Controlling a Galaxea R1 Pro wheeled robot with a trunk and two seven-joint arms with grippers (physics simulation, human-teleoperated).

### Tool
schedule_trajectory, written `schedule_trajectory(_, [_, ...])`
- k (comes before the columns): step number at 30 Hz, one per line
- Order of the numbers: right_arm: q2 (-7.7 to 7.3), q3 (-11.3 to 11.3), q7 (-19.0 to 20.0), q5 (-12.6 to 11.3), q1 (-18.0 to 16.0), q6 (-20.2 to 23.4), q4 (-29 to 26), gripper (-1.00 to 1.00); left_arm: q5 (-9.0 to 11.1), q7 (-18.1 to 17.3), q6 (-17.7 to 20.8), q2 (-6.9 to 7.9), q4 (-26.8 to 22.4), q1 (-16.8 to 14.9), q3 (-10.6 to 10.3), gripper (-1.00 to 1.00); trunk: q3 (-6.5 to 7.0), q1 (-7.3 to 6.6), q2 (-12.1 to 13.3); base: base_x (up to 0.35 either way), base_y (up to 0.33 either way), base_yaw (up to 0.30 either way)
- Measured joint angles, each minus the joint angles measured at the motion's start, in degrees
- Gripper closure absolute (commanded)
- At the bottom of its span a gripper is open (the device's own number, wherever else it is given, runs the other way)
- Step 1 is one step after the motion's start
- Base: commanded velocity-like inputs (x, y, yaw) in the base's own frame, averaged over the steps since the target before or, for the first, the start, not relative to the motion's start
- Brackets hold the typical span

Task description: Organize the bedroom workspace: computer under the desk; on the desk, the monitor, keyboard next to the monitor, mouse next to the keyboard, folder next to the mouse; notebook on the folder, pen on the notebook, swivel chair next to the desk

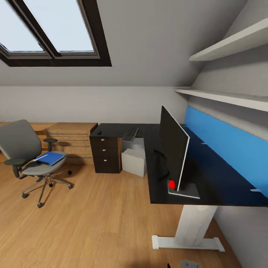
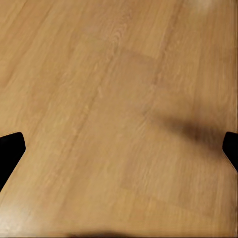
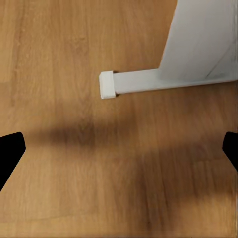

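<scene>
The glossy black L-shaped desk (image 1: 156, 163) carries the wide black monitor (image 1: 172, 149), slim black keyboard (image 1: 130, 133) and small black mouse (image 1: 99, 132); the light-grey computer tower (image 1: 134, 160) stands beneath. The grey swivel chair (image 1: 26, 156), well apart, holds the bright blue folder (image 1: 52, 158). The left gripper (image 2: 119, 148) and right gripper (image 3: 119, 151) hang spread over wooden floor (image 1: 93, 223).

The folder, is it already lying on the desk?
No, the blue folder lies on the seat of the swivel chair, which stands on the floor apart from the desk.

black desk (image 1: 208, 178), blue folder (image 1: 52, 158), grey swivel chair (image 1: 20, 143)
</scene>
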Motion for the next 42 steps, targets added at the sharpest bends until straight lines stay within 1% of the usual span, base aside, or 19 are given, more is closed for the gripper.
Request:
schedule_trajectory(12, [-0.09,0.0,0.1,0.0,0.0,-0.1,0.0,-1.00,0.1,0.0,0.0,0.10,0.0,0.0,0.1,-1.00,0.00,0.00,0.0,0.000,-0.336,0.000])
schedule_trajectory(15, [-0.08,0.0,0.0,0.0,0.0,-0.2,0.0,-1.00,0.1,0.0,-0.1,0.10,0.0,0.0,0.1,-1.00,0.00,0.00,0.0,0.000,-0.177,0.000])
schedule_trajectory(31, [-0.08,-0.1,0.0,0.0,0.0,-0.2,0.0,-1.00,0.1,-0.1,-0.2,0.09,0.0,0.0,0.1,-1.00,0.00,0.00,0.0,0.000,-0.031,0.000])
schedule_trajectory(42, [-0.76,-0.1,0.0,-0.1,0.0,-0.2,0.0,-1.00,0.1,-0.1,-0.2,0.10,0.0,0.0,0.1,-1.00,0.00,0.00,0.0,0.000,-0.020,0.000])
